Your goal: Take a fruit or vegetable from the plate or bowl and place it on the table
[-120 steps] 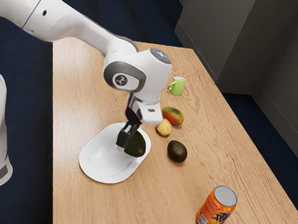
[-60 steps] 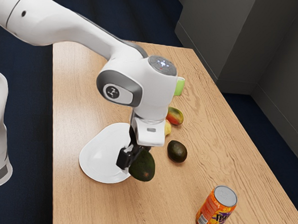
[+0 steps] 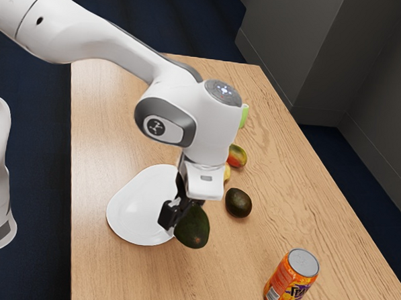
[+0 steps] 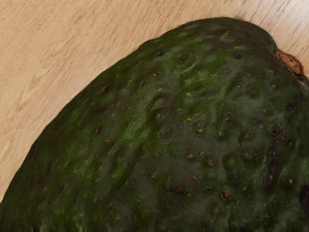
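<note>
Checking the exterior view, you have your gripper (image 3: 183, 214) pinching the large avocado (image 3: 194, 230) at the rim of the plate (image 3: 138, 206), on its side toward the can (image 3: 290, 282), while your wrist view shows its stem end (image 4: 290, 63) against the tabletop (image 4: 48, 43).

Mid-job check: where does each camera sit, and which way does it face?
Exterior view: beside the arm, looking down across the table and plate; the arm and hand show.
Wrist view: on the hand, looking closely at the avocado, with wood tabletop beyond.
Shared: both views show the avocado and part of the table.
</note>
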{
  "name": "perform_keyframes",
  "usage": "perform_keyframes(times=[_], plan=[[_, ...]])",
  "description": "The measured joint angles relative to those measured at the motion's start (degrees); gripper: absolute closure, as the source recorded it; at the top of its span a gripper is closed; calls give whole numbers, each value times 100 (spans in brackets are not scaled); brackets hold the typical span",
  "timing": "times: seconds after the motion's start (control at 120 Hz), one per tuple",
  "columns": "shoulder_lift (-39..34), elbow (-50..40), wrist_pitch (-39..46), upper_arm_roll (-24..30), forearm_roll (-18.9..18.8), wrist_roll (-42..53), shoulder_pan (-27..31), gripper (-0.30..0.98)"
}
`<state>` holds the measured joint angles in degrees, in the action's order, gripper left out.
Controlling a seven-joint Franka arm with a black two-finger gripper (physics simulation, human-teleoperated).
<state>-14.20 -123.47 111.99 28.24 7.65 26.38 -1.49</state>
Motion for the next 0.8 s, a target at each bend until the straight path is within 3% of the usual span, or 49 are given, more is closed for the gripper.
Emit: perform_keyframes(times=[0.25,0.367,0.433,0.525,0.592,0.658,0.692,0.742,0.8], plan=[[224,229,-37,71,-22,34,-9,2],[278,1297,-511,-127,-403,157,332,1],[516,2687,-1146,-629,-709,491,1163,1],[1288,4605,-1965,-1999,-1176,1080,2342,1],[1560,5235,-2310,-2542,-1341,1518,3567,0],[1719,5468,-2500,-2725,-1337,1962,4922,0],[1798,5513,-2588,-2731,-1270,2169,5276,0],[1874,5547,-2696,-2705,-1172,2463,4959,0],[2164,5561,-2839,-2637,-996,2798,3703,0]])
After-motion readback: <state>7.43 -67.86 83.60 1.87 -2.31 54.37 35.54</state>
